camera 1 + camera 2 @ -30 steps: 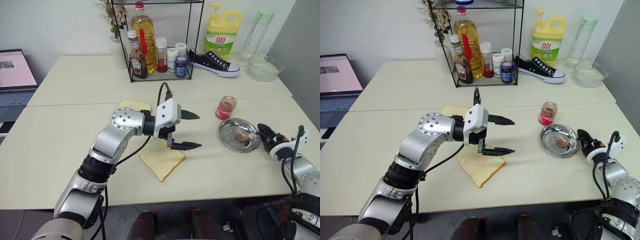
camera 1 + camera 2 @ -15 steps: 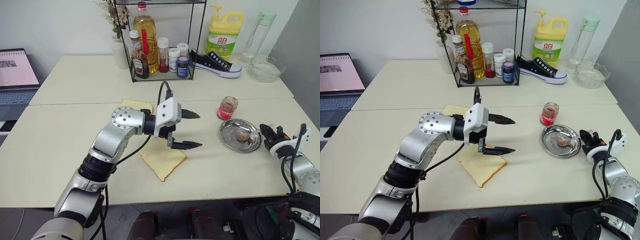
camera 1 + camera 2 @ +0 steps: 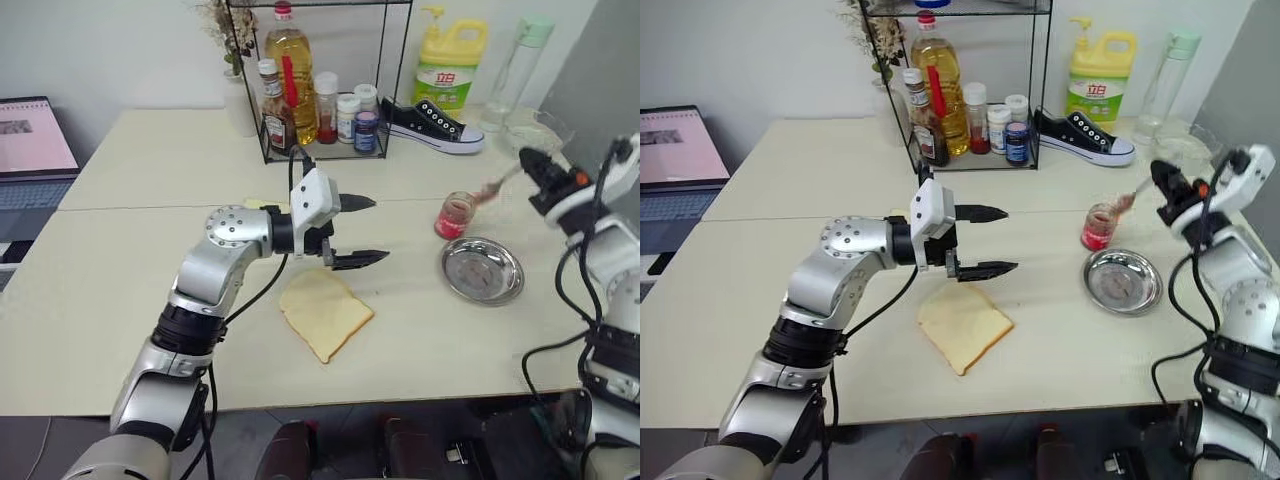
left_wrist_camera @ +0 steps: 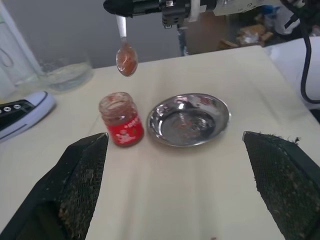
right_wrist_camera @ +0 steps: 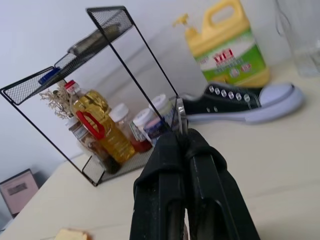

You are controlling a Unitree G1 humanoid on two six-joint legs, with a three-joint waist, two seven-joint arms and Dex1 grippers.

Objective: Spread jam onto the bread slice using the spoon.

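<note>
From the head camera, the right gripper (image 3: 1168, 183) is raised above the right end of the table (image 3: 760, 290), its black fingers pinched tight on the handle of the spoon (image 3: 1127, 200). The spoon slants down toward the robot's left, and its bowl, loaded with jam (image 3: 483, 193), hangs just above the open jam jar (image 3: 1098, 226). The round steel dish (image 3: 1123, 281) sits nearer the front edge than the jar, close beside it. The left gripper (image 3: 985, 241) points level toward the right, fingers spread wide and holding nothing, above the middle of the table. The bread slice (image 3: 964, 326) lies flat below and nearer the front edge, clear of those fingers. A wire rack (image 3: 970, 90) of bottles, a yellow jug (image 3: 1096, 75) and a black sneaker (image 3: 1083, 138) stand toward the far edge; a laptop (image 3: 675, 165) is off the left end.

In the left wrist view, its two wide-apart fingertips (image 4: 82, 180) frame the jar, the dish and the spoon bowl with its red-brown jam hanging under the other gripper.

In the right wrist view, the fingers (image 5: 165, 200) press together on the thin spoon handle, with the rack, jug and sneaker beyond.
</note>
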